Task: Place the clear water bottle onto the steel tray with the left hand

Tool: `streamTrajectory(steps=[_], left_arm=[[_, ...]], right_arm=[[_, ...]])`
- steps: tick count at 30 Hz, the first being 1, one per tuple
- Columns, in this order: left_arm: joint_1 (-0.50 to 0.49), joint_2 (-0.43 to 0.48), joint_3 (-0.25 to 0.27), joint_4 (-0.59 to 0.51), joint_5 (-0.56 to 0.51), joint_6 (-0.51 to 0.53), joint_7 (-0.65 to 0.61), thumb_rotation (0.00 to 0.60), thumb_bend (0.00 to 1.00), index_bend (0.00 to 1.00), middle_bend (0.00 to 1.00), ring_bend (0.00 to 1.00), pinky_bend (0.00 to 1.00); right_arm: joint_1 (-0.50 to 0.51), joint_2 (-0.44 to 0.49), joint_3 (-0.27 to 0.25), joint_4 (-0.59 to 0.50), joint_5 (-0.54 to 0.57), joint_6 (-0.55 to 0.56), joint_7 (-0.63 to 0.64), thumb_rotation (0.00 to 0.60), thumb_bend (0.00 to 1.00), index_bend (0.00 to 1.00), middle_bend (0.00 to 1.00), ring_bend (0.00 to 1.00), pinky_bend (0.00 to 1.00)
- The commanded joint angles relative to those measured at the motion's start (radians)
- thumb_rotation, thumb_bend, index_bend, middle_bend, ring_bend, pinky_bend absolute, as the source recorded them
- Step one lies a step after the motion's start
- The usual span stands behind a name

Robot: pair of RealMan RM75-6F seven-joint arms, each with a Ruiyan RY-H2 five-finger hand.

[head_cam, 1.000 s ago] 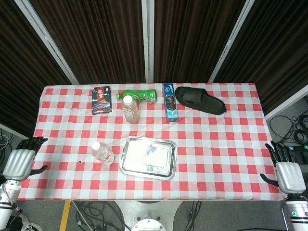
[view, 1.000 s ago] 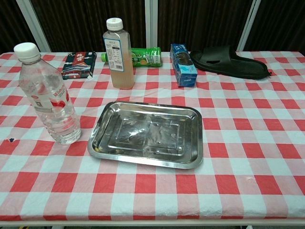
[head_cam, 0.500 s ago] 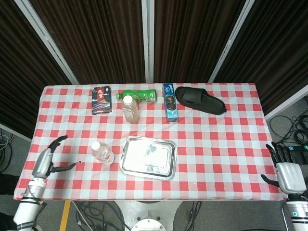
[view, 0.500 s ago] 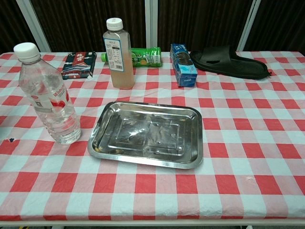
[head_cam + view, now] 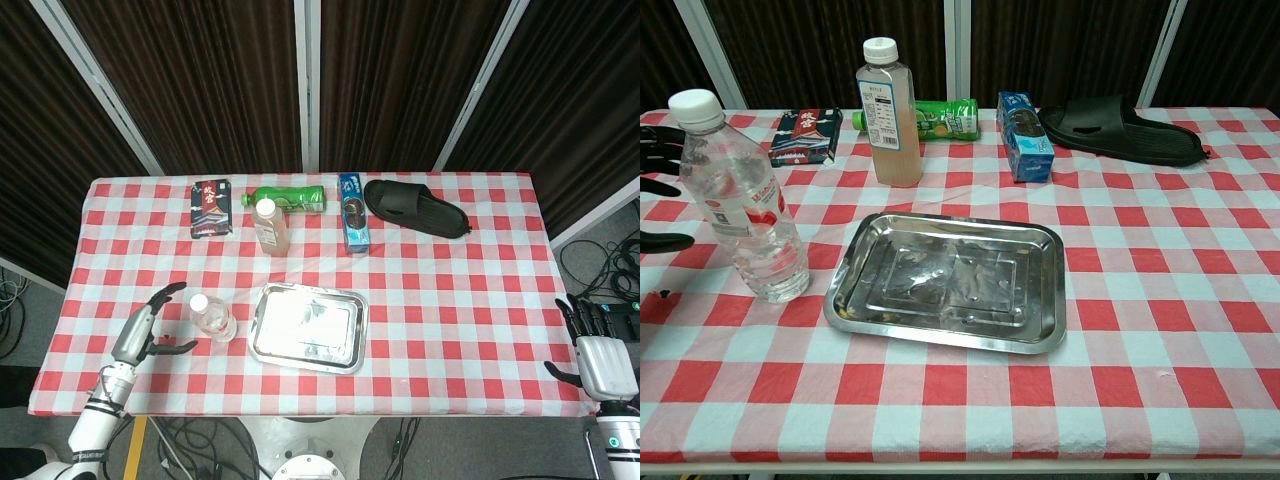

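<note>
The clear water bottle [image 5: 213,318] [image 5: 741,198] stands upright with a white cap, just left of the steel tray [image 5: 308,327] [image 5: 950,281], which lies flat with nothing in it. My left hand [image 5: 146,324] [image 5: 658,190] hovers over the table's front left, a short gap left of the bottle, fingers spread and holding nothing. Only its dark fingertips show at the left edge of the chest view. My right hand [image 5: 598,358] hangs off the table's right end, fingers apart and holding nothing.
Along the far side lie a dark snack packet [image 5: 210,208], a green bottle on its side [image 5: 290,198], an upright juice bottle [image 5: 269,226], a blue box [image 5: 353,226] and a black slipper [image 5: 415,207]. A red-checked cloth [image 5: 460,300] covers the table.
My left hand has come in from beyond the table's left edge, moving right toward the bottle, and its fingertips now enter the chest view. The right hand stays put.
</note>
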Motion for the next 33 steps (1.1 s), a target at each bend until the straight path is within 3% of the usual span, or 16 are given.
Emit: streamTrajectory(steps=[1,16,27,33], left_arm=[[-0.012,-0.007,-0.001,-0.016,-0.004,-0.016,0.002,0.6,0.07,0.19,0.24,0.15,0.19],[-0.072,-0.047,-0.024,-0.035,-0.036,-0.085,0.001,0.6,0.11,0.2,0.26,0.15,0.19],[-0.094,-0.069,-0.052,-0.029,-0.091,-0.093,0.04,0.6,0.25,0.44,0.52,0.32,0.31],[-0.097,-0.069,-0.065,-0.041,-0.105,-0.079,0.056,0.6,0.29,0.54,0.59,0.38,0.35]], right_arm=[[0.0,0.0,0.002,0.001,0.002,-0.001,0.001,0.6,0.07,0.0,0.0,0.0,0.0],[0.001,0.003,0.006,0.01,0.009,-0.007,0.023,0.6,0.07,0.0,0.0,0.0,0.0],[0.001,0.004,0.007,0.011,0.013,-0.011,0.026,0.6,0.07,0.0,0.0,0.0,0.0],[0.002,0.003,0.008,0.013,0.014,-0.012,0.028,0.6,0.07,0.0,0.0,0.0,0.0]])
